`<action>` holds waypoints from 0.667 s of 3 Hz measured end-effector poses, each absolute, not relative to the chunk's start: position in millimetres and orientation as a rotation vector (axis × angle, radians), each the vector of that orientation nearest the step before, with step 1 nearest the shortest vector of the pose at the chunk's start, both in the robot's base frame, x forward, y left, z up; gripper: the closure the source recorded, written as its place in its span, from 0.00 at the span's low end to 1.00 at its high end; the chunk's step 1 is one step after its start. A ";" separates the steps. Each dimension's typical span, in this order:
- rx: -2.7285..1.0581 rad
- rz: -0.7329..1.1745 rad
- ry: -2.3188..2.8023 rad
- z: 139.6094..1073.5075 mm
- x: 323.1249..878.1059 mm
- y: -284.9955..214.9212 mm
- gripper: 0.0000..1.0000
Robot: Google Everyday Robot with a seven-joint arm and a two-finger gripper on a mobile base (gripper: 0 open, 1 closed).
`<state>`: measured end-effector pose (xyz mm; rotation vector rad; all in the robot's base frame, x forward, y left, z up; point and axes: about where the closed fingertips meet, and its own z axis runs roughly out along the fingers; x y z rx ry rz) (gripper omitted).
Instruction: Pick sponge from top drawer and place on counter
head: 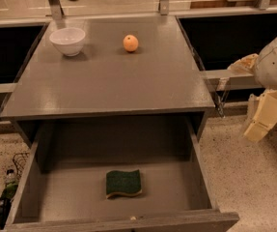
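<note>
Tool [262, 117]: cream-coloured, at the far right edge of the view, hanging below a rounded white arm housing [275, 62]. It is off to the right of the table and level with its front edge, over the speckled floor [244, 178]. It is fully open; it holds nothing visible.

Top drawer [70, 197]: grey, pulled fully out below the table's front edge, to the lower left of the tool.

Sponge [123, 183]: lies flat on the drawer bottom, near the front wall and about mid-width. The dark green face is up, with a yellow layer showing along the near edge. Well apart from the tool.

Table [109, 76]: flat grey top above the drawer.

Orange [131, 43]: on the table, toward the back, near centre.

White bowl [67, 41]: upright at the table's back left, apart from the orange.

Black basin [229, 37]: recessed, to the right of the table.
</note>
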<state>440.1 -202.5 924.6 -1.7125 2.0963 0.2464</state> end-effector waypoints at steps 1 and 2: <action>-1.741 0.216 2.062 924.7 432.5 -192.4 0.00; -1.772 0.202 1.994 928.7 410.2 -175.5 0.00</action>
